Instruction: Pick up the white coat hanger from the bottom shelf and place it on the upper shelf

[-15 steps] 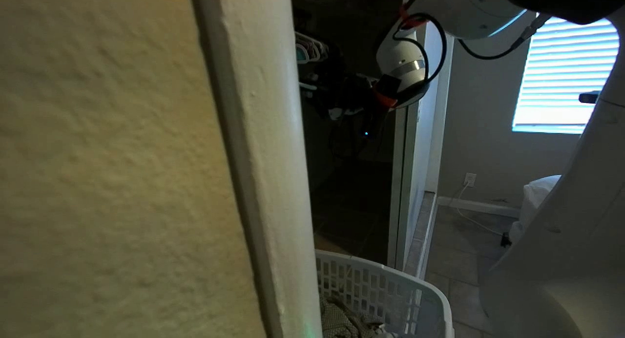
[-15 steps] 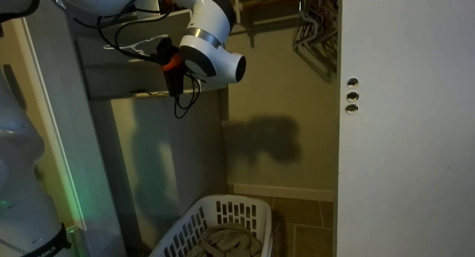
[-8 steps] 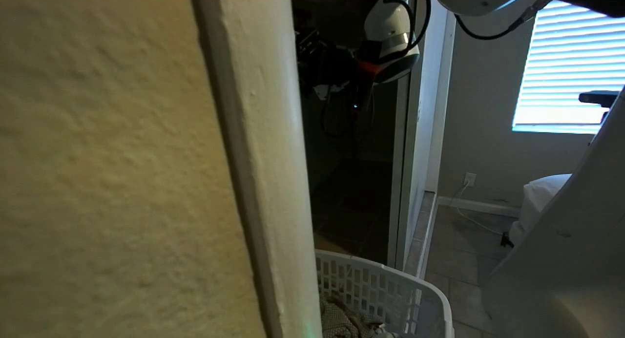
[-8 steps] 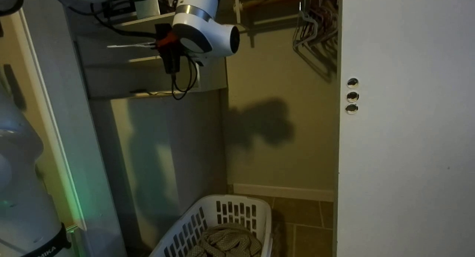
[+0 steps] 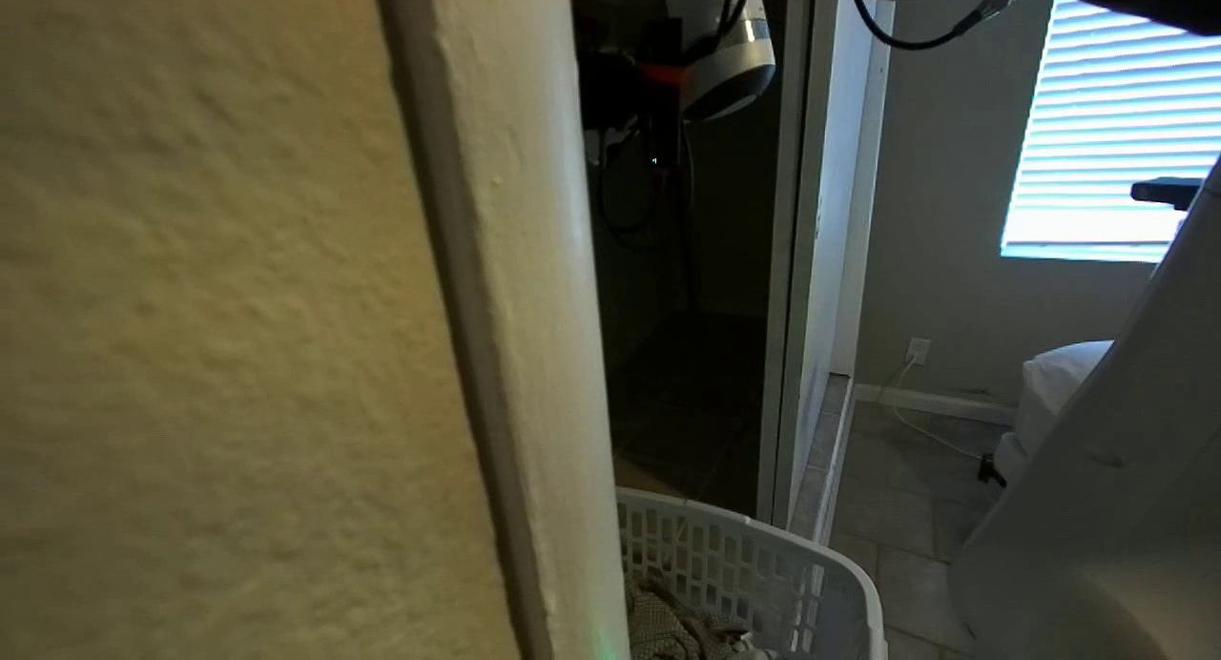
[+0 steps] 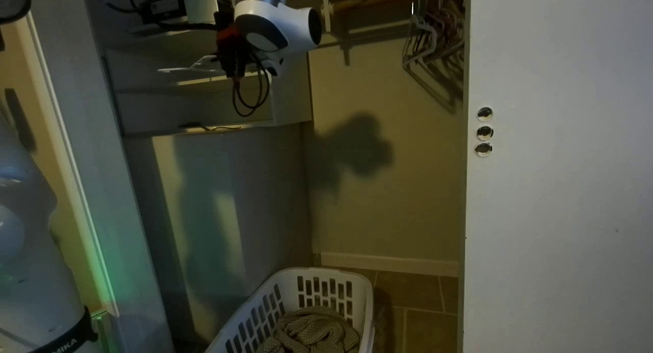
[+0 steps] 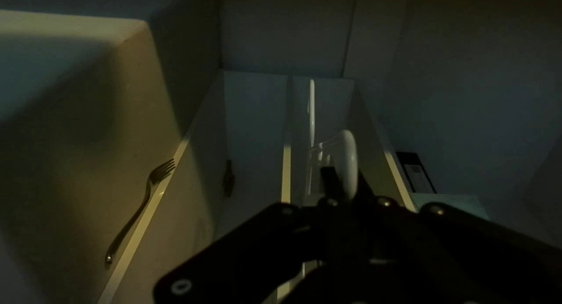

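My gripper is shut on the white coat hanger, which stands between the two dark fingertips in the wrist view. In an exterior view the hanger sticks out to the left of the dark gripper, level with the compartment between the middle shelf and the top shelf. In the wrist view it appears between the edges of the middle shelf and the top shelf. I cannot tell whether it touches a shelf. The fingertips are hidden in both exterior views.
A fork lies along the bottom shelf's edge. A small dark object is in the lower compartment. A pale box stands on the top shelf. Other hangers hang at the right. A white laundry basket stands below.
The arm and gripper have risen and moved slightly left in both exterior views, with the hanger still held. The hanger's tilt has changed; it looked nearly edge-on half a second ago.
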